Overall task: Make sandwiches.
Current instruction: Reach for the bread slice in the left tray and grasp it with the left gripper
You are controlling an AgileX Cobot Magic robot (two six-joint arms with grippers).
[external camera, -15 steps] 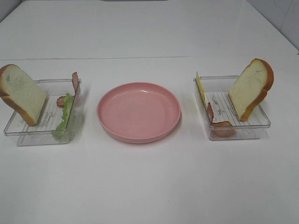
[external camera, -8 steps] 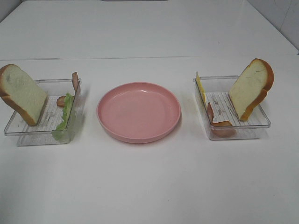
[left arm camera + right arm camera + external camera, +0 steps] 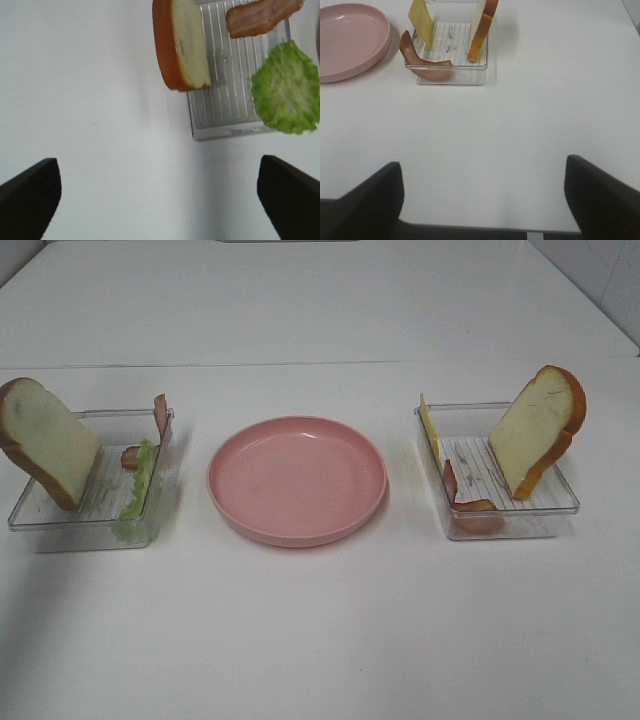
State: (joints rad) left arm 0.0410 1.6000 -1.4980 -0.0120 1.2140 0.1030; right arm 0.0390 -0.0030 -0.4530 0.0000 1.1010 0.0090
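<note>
Released and empty, my left gripper hangs by the left tray, my right gripper near the right tray.

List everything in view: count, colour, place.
Table: 1, white, under everything.
Plate: 1, pink, centre, bare.
Trays: 2, clear; left tray and right tray flank the plate.
Bread: 2, white with brown crust; left bread and right bread each lean in their tray.
Lettuce: 1, green, left tray, plate side.
Bacon: 2, red-brown; left bacon, right bacon, one per tray.
Cheese: 1, yellow, right tray, plate-side wall.
Grippers: 2, black; left gripper and right gripper open, holding nothing.
</note>
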